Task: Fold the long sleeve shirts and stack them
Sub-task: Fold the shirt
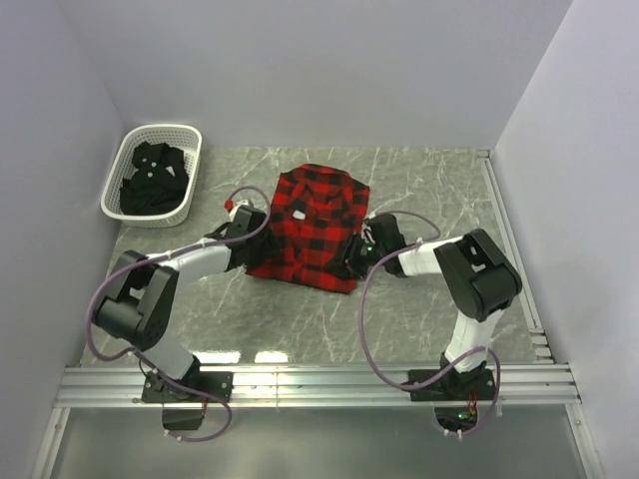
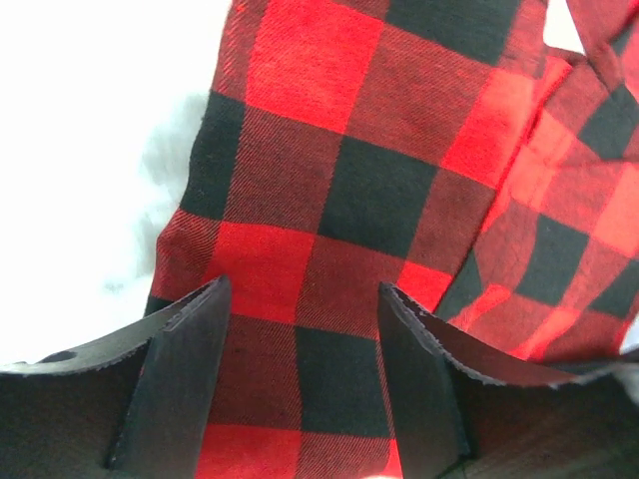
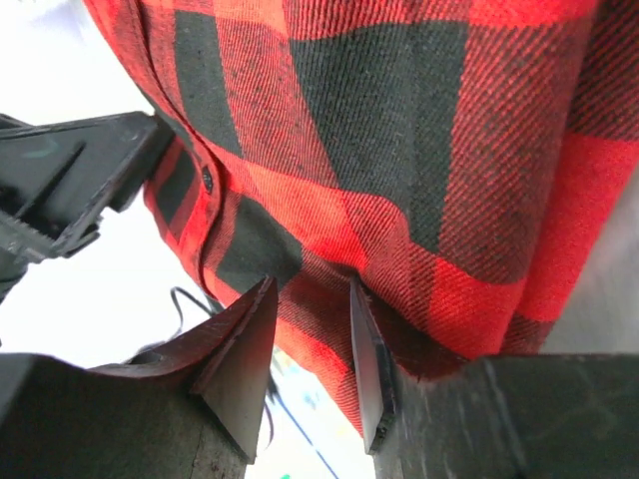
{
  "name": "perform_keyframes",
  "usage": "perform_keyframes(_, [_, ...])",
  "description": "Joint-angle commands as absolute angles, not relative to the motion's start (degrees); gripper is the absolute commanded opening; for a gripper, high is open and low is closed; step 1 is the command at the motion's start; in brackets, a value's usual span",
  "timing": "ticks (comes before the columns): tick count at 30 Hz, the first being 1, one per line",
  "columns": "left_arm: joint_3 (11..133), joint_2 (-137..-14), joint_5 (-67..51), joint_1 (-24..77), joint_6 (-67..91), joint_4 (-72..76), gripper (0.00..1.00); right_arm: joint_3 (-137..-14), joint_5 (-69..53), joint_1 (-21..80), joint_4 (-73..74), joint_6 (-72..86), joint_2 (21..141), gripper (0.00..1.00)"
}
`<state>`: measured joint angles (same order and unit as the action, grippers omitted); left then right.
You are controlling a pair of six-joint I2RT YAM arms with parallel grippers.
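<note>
Red flannel shirt (image 1: pixel 312 225) sits partly folded mid-table, the right gripper (image 3: pixel 312 289) part open around its near hem, the left gripper (image 2: pixel 300 299) straddling the cloth with jaws apart, and the black shirt (image 1: pixel 155 178) lies untouched in the basket (image 1: pixel 165 129), so folding and stacking look mostly ahead.

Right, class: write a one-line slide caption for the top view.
Left claw and right claw flank a red flannel; a black shirt sits in the basket.

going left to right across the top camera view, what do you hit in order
white plastic lattice basket holding a plain black shirt → left pincer → red-and-black checked flannel shirt → right pincer
</note>
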<state>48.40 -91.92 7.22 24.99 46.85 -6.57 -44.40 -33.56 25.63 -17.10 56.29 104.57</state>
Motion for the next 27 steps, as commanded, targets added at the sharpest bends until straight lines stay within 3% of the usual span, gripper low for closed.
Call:
perform_keyframes(1, [47.6, -85.3, 6.3, 26.5, 47.4, -9.7, 0.67, -40.3, -30.4, 26.0, -7.1, 51.5, 101.1, 0.44])
perform_keyframes(10, [53.7, -74.1, 12.0, 26.5, 39.0, -19.8, 0.76, -50.5, -22.9, 26.3, -3.9, 45.8, 90.5, 0.44])
perform_keyframes(11, [54.7, -73.3, 13.9, 26.5, 36.9, -21.0, 0.85, -52.9, -22.7, 26.2, -4.7, 46.0, 91.0, 0.44])
perform_keyframes(16, [59.8, -67.2, 21.7, 25.8, 30.0, -24.4, 0.99, -60.6, -23.6, 26.8, -9.2, 48.4, 97.9, 0.42])
perform_keyframes(21, [55.8, -60.6, 31.2, 25.0, 24.5, -19.4, 0.99, -68.5, -24.2, 27.9, -12.4, 50.7, 107.0, 0.41])
perform_keyframes(27, [49.1, -54.1, 32.5, 24.2, 23.6, -13.6, 0.99, -74.8, -24.0, 29.9, -13.0, 52.0, 116.1, 0.41])
